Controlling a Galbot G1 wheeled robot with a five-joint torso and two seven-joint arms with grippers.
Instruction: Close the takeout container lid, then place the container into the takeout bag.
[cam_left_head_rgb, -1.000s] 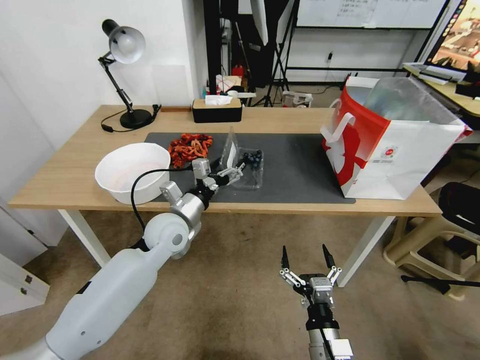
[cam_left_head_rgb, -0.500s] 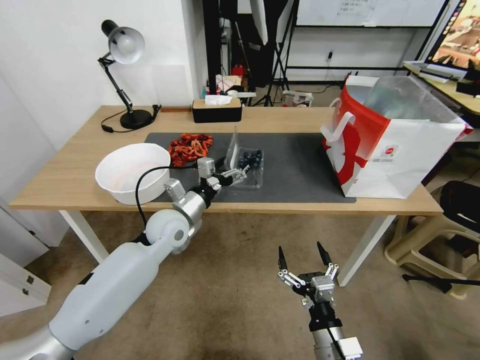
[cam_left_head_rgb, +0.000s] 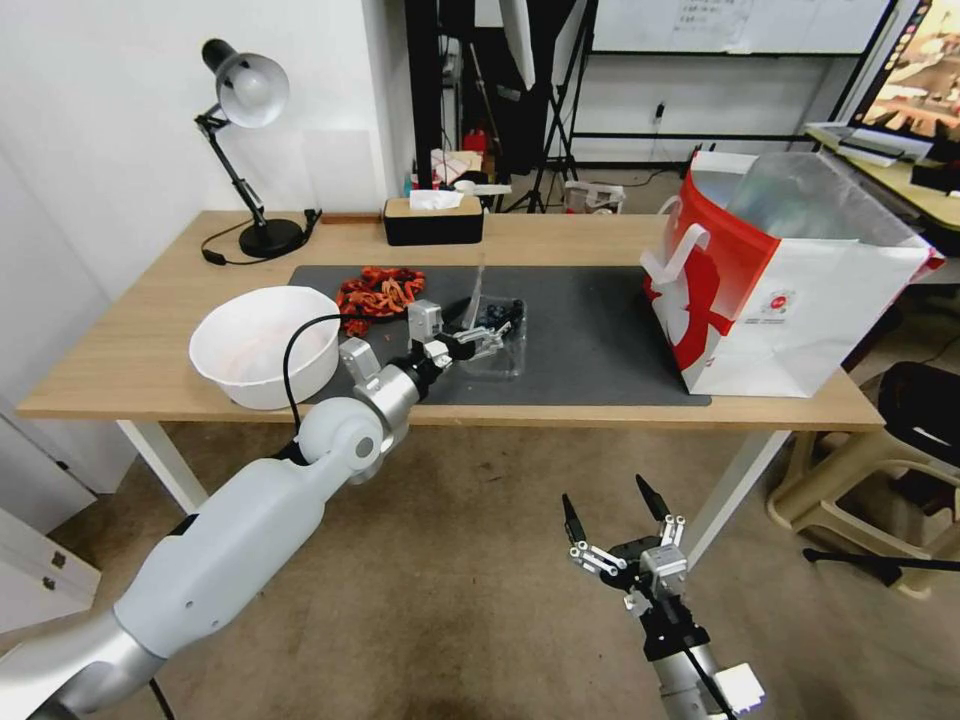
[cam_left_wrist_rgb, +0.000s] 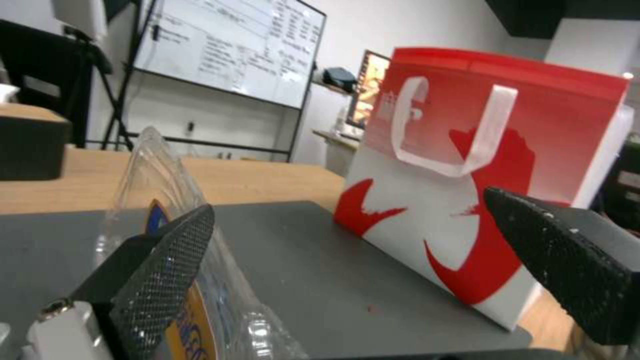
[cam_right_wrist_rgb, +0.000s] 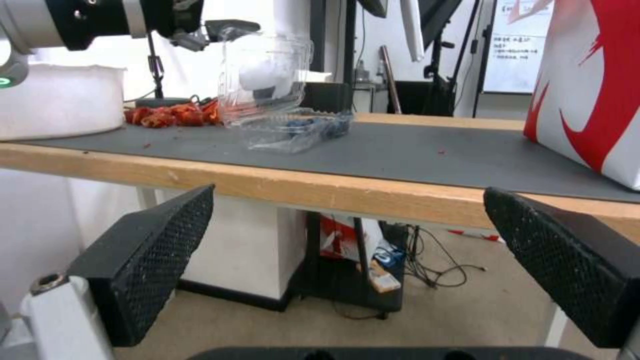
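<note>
The lid (cam_left_head_rgb: 476, 292) of the takeout container (cam_left_head_rgb: 497, 340) now stands nearly upright and edge-on to the head camera; a second ago it leaned back to the left, showing more of its face. The left hand (cam_left_head_rgb: 490, 338) has pushed further right and farther over the mat, and its fingers are spread apart, one fingertip (cam_left_wrist_rgb: 175, 250) pressed against the outside of the lid, the other out in open air toward the bag. The clear container sits on the grey mat (cam_left_head_rgb: 590, 340) near the middle of the bench (cam_left_head_rgb: 130, 350), its hinge running roughly near to far as far as the head view shows. Its lower half lies flat and holds dark blue berries (cam_left_head_rgb: 495, 315). A white bowl (cam_left_head_rgb: 265, 345) stands to its left, with a heap of red pieces (cam_left_head_rgb: 380, 290) just beyond. Well to the right, the takeout bag (cam_left_head_rgb: 790, 290) stands upright with its mouth open, foil lining showing. The right hand (cam_left_head_rgb: 620, 515) hangs below the bench's near edge, fingers wide apart, holding nothing.
</note>
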